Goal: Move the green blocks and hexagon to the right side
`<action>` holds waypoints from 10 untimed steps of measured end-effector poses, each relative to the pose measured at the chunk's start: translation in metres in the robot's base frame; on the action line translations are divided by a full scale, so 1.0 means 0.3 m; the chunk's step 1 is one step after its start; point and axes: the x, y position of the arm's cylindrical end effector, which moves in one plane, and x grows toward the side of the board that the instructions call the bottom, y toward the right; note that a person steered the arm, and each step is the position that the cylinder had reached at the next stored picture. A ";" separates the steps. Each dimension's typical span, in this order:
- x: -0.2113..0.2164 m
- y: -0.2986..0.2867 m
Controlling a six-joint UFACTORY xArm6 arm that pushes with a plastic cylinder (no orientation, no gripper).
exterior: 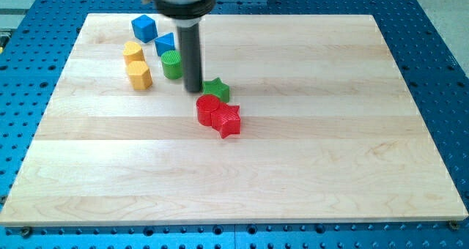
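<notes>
Eight small blocks sit on a pale wooden board (293,168) in the one camera view, all placed here relative to the green star (217,89). My tip (193,90) touches down just beside the green star on the view's left; it is a bare rod with no fingers, so it holds nothing and can only push. A green cylinder (172,64) stands a little up and left of the star, on the far side of the rod. Touching or nearly touching the star from below are a red cylinder-like block (208,109) and a red star (228,120). Further to the star's left is a yellow hexagon (138,75), with a second yellow block (133,53) just above it, whose shape is hard to make out. Two blue blocks lie up and left of the star: a blue cube (144,28) and a second blue block (165,43), partly behind the green cylinder. All three task blocks are well left of the board's right side. For the step in hand, I judge a straight push toward the view's right through the star's middle would serve best, kept level so the star does not spin off or drag the red blocks along. The arm's upper body is cut off at the view's top.
</notes>
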 end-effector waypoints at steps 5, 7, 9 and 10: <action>-0.128 0.247; -0.117 0.301; 0.077 -0.333; -0.041 -0.415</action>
